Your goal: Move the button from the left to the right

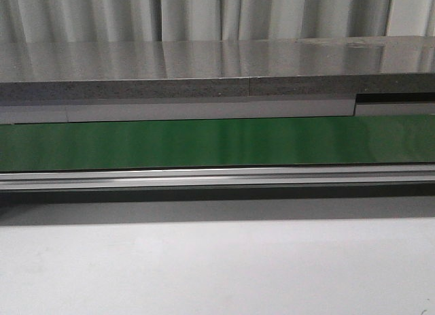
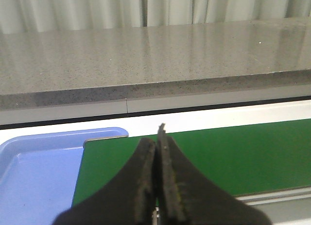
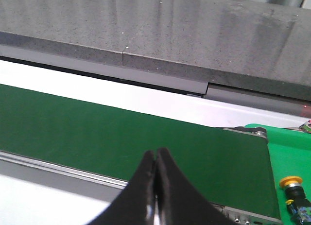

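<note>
The button (image 3: 294,192), a yellow-orange cap on a black body with bluish details, lies on a bright green surface (image 3: 291,152) past the right end of the green belt (image 3: 121,137). It shows only in the right wrist view. My right gripper (image 3: 156,153) is shut and empty above the belt's near edge, well to the left of the button. My left gripper (image 2: 156,140) is shut and empty above the left end of the belt (image 2: 233,152). Neither gripper shows in the front view, where the belt (image 1: 217,141) is bare.
A light blue tray (image 2: 34,171) sits at the belt's left end. A grey stone counter (image 1: 217,67) runs behind the belt, with curtains beyond it. An aluminium rail (image 1: 217,177) edges the belt's front, and a white table (image 1: 217,267) lies nearest.
</note>
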Controlling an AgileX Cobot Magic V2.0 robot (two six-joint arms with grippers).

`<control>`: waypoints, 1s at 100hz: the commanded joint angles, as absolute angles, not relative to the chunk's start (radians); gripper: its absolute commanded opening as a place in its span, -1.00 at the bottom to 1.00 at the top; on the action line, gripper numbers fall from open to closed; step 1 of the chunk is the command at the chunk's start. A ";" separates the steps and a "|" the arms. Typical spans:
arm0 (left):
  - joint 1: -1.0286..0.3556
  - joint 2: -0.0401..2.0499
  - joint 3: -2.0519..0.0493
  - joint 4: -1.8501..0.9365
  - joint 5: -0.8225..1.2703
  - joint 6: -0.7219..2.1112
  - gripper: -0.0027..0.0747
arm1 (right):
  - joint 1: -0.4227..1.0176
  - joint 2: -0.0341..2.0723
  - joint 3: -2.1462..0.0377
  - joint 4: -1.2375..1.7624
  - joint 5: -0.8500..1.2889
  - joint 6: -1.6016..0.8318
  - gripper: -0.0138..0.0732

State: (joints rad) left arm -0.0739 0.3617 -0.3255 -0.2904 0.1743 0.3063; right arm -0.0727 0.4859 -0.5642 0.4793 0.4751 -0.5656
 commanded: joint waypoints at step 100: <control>-0.086 0.366 -0.352 -0.304 0.093 0.303 -0.98 | 0.069 0.181 -0.233 0.040 0.182 -0.007 -0.84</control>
